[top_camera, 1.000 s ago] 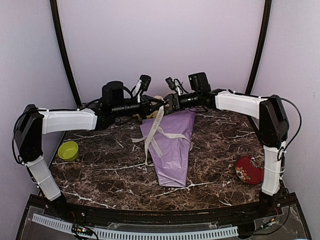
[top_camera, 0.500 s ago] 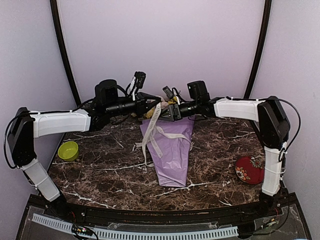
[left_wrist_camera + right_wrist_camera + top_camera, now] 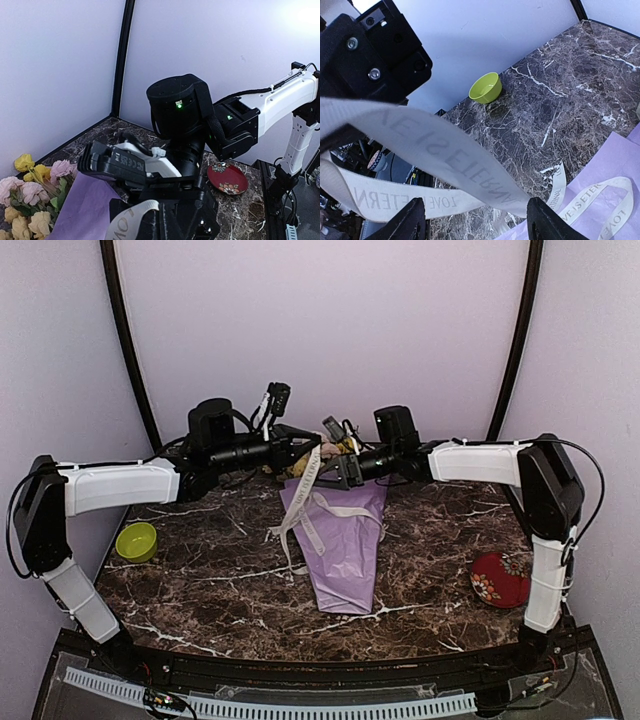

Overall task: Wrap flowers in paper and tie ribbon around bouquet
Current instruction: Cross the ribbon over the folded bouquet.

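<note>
Your flowers (image 3: 30, 200) already lie wrapped in the lilac paper (image 3: 345, 550), yet the ribbon (image 3: 300, 520) is only looped, not tied: left hand (image 3: 308, 450) clamped on it, right hand (image 3: 480, 220) spread apart.

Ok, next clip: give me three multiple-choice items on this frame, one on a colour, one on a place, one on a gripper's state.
1. The paper is: A white; B lilac; C green.
2. The green bowl stands on the table: A on the left arm's side; B on the paper; C on the right arm's side.
3. The left gripper is: A open above the green bowl; B shut on nothing; C shut on the ribbon.

Answers:
1 B: the sheet lying under the ribbon is pale purple.
2 A: the top view shows it by the left edge.
3 C: the ribbon hangs from its closed fingers.
</note>
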Tool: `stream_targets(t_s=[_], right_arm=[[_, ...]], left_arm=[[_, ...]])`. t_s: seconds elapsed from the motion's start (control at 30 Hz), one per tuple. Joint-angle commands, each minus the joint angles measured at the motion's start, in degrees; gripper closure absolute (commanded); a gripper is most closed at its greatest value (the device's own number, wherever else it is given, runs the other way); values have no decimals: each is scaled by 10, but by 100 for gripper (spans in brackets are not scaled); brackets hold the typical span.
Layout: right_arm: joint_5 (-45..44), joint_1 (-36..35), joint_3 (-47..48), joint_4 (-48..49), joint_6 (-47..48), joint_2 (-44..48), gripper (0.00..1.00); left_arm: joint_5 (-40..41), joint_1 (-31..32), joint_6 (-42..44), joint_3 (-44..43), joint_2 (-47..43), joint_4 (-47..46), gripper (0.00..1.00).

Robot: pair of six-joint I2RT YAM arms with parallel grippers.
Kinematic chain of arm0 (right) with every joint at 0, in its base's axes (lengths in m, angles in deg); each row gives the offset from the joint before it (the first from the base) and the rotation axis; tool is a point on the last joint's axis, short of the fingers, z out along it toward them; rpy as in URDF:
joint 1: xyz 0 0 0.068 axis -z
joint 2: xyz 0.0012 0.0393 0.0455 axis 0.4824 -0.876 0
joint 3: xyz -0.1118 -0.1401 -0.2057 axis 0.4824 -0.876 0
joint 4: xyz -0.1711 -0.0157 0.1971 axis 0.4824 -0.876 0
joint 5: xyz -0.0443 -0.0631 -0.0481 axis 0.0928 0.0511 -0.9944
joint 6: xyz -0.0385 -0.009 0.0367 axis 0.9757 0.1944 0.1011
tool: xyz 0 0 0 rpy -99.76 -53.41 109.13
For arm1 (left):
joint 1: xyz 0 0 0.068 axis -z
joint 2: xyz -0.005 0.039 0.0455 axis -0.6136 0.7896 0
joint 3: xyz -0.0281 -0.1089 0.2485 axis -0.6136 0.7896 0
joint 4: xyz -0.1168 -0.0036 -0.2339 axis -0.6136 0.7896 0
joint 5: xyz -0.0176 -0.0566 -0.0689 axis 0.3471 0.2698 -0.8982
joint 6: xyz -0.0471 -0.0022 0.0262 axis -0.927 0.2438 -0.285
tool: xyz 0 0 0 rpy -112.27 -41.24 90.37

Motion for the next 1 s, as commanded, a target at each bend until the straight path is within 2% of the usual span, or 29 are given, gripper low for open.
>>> stream_targets(t_s=[0.0,0.2,0.3,0.37,0.43,0.5,0.57,0.83,0.97], right_arm=[[-3,-12,12,73,-39,2,30],[-54,-18,49,76,-70,-33,32],[-71,-19,54,90,-93,-44,38],[-76,-19,57,105,-106,-49,51],[-86,-17,66,98,-109,-53,76],[-103,-12,77,76,-105,-53,91],[-120,-5,89,56,-102,-51,100],[-208,29,141,28,-96,-14,100],[-278,41,147,2,-56,18,100]], left_arm=[[-42,-1,-15,-8,-12,-14,100],[-48,-1,-13,-5,-15,-12,100],[-49,0,-10,-3,-20,-9,100],[-49,-1,-7,1,-25,-6,100],[-47,-1,-4,9,-32,-4,100],[-40,-1,2,19,-43,-1,100],[-30,-2,9,33,-57,2,100],[-1,-7,27,79,-93,25,100],[8,-7,22,93,-89,30,100]])
